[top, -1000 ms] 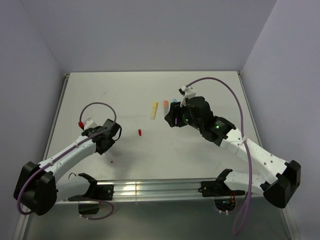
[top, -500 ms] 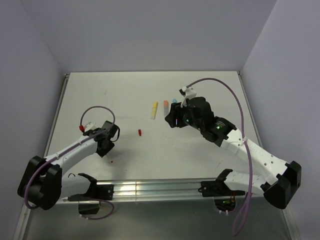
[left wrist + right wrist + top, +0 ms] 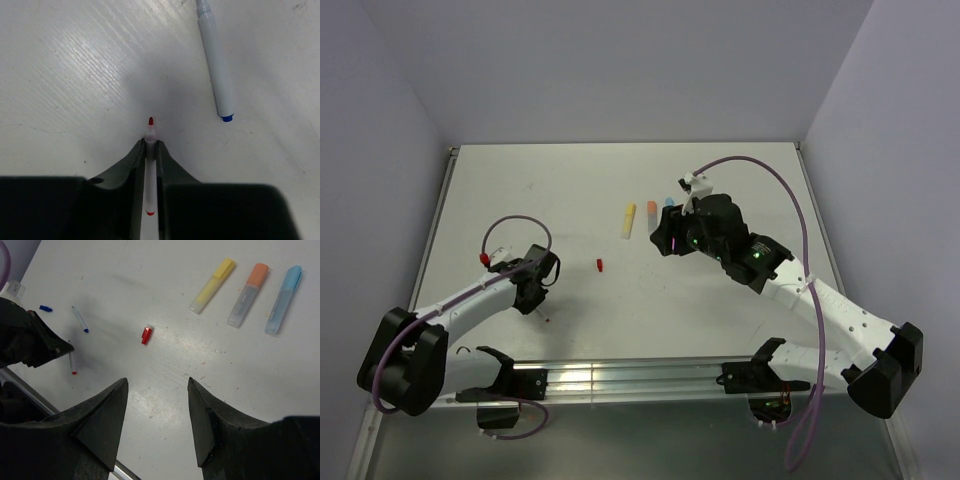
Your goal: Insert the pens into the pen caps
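My left gripper is shut on a thin white pen with a red tip, low over the table at the near left. A second thin white pen with a dark blue tip lies just beyond it to the right. The small red cap lies alone mid-table. A tiny dark blue cap sits further left. My right gripper hangs open and empty above the table's middle. Yellow, orange and light blue stubby markers lie side by side beyond it.
The white table ends in a metal rail at the near edge, with walls on the other three sides. A purple cable loops over the left wrist.
The left gripper's jaws have closed onto the red-tipped pen, and the left wrist has shifted slightly toward the near edge. The right arm has stayed still.
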You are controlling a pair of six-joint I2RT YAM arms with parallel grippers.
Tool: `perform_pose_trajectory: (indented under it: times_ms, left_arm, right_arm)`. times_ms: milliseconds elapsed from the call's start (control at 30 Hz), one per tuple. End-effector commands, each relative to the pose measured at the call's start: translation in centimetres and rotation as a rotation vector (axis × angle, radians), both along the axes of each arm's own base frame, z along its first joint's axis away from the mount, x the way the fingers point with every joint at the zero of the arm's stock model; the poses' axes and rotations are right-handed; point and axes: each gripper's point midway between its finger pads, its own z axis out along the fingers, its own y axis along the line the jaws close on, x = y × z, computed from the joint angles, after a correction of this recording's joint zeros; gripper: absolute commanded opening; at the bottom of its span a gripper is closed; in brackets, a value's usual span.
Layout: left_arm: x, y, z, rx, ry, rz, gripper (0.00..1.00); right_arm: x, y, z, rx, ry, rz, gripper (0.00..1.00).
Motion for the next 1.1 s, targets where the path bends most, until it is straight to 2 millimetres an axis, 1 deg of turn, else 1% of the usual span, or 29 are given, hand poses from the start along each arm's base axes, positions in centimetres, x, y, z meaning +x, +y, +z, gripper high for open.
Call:
perform_pose_trajectory:
  times_ms: [0,67,100,200,233,267,300,333,367,400,433,467,500,533,567,600,633,667,700,733,767,800,833,867,900,933,1000,1067]
  left_arm:
    - [0.2,-0.8,-1.0,-0.042,-0.001,0.000,0.10]
    - [0.3,-1.0,-0.9,-0.054,-0.002,-0.008,0.00]
    - [0.3,-1.1,-0.8,-0.060,-0.004,-0.013,0.00]
    - [1.2,-2.2,1.4,-0.101,-0.066,-0.037,0.00]
    - [1.7,-2.7,2.7,-0.124,-0.109,-0.048,0.00]
    - [2.8,-3.5,4.7,-0.152,-0.161,-0.050,0.00]
    - [2.9,-4.3,5.9,-0.160,-0.185,-0.076,0.01]
    - [3.4,-5.2,7.5,-0.180,-0.228,-0.093,0.00]
    - [4.3,-7.3,10.4,-0.224,-0.292,-0.128,0.00]
    - [4.7,-7.9,11.9,-0.221,-0.327,-0.137,0.00]
    - [5.1,-8.9,13.2,-0.228,-0.351,-0.160,0.00]
    - [6.0,-10.5,16.4,-0.261,-0.418,-0.175,0.00]
    - [5.8,-12.2,17.6,-0.275,-0.435,-0.220,0.00]
    - [6.2,-13.2,18.5,-0.272,-0.459,-0.234,0.00]
    - [6.7,-14.5,20.9,-0.300,-0.503,-0.256,0.00]
    - [6.7,-15.9,21.2,-0.305,-0.504,-0.289,0.00]
    - [6.9,-16.6,22.0,-0.309,-0.524,-0.300,0.00]
    - [7.4,-17.6,23.7,-0.333,-0.565,-0.313,0.00]
    - [7.5,-18.5,23.9,-0.331,-0.569,-0.331,0.00]
    - [7.6,-19.0,24.4,-0.338,-0.583,-0.335,0.00]
    - [8.0,-19.7,25.8,-0.357,-0.617,-0.346,0.00]
    - [7.9,-20.4,26.3,-0.367,-0.629,-0.362,0.00]
    - [8.0,-20.9,26.5,-0.370,-0.635,-0.373,0.00]
    - [8.1,-21.4,27.5,-0.384,-0.657,-0.381,0.00]
    - [7.9,-22.0,27.7,-0.384,-0.658,-0.397,0.00]
    - [7.9,-22.4,28.3,-0.387,-0.667,-0.404,0.00]
    - [7.6,-23.1,28.6,-0.385,-0.669,-0.418,0.00]
    - [7.4,-23.5,29.3,-0.397,-0.685,-0.430,0.00]
  right_arm:
    - [0.4,-0.1,0.9,0.019,-0.041,0.001,0.59]
    - [0.3,0.0,0.9,0.021,-0.041,0.004,0.58]
    - [0.4,0.0,1.0,0.023,-0.041,0.001,0.58]
    - [-0.4,0.9,1.2,0.051,-0.032,0.066,0.58]
    - [-0.6,1.3,1.7,0.070,-0.040,0.087,0.59]
    - [-1.5,2.1,1.9,0.094,-0.031,0.155,0.59]
    - [-1.9,2.6,2.0,0.108,-0.029,0.191,0.59]
    - [-2.4,3.4,2.5,0.140,-0.039,0.242,0.59]
    - [-3.4,4.2,2.8,0.170,-0.030,0.313,0.59]
    - [-3.8,4.6,2.8,0.186,-0.022,0.346,0.59]
    - [-4.1,5.0,3.1,0.202,-0.025,0.372,0.59]
    - [-4.2,5.3,3.1,0.207,-0.021,0.389,0.59]
    - [-4.6,5.7,3.1,0.217,-0.008,0.420,0.59]
    - [-4.7,5.9,3.3,0.226,-0.010,0.431,0.59]
    - [-4.9,6.1,3.4,0.232,-0.008,0.445,0.59]
    - [-5.1,6.2,3.4,0.241,0.001,0.460,0.59]
    - [-5.2,6.4,3.5,0.250,0.001,0.468,0.59]
    - [-5.2,6.4,3.6,0.252,0.003,0.470,0.59]
    - [-5.1,6.5,3.8,0.254,-0.001,0.470,0.59]
    - [-5.0,6.4,3.7,0.248,0.003,0.460,0.59]
    - [-4.8,6.4,3.4,0.240,0.009,0.452,0.59]
    - [-4.5,6.4,3.5,0.234,0.009,0.439,0.59]
    - [-4.3,6.2,3.3,0.224,0.007,0.424,0.59]
    - [-4.1,6.2,3.2,0.222,0.012,0.417,0.59]
    - [-4.0,6.3,3.4,0.226,0.010,0.415,0.59]
    - [-4.0,6.3,3.4,0.227,0.014,0.411,0.59]
    - [-3.6,6.3,3.4,0.220,0.018,0.396,0.59]
    - [-3.1,6.3,3.0,0.208,0.030,0.375,0.59]
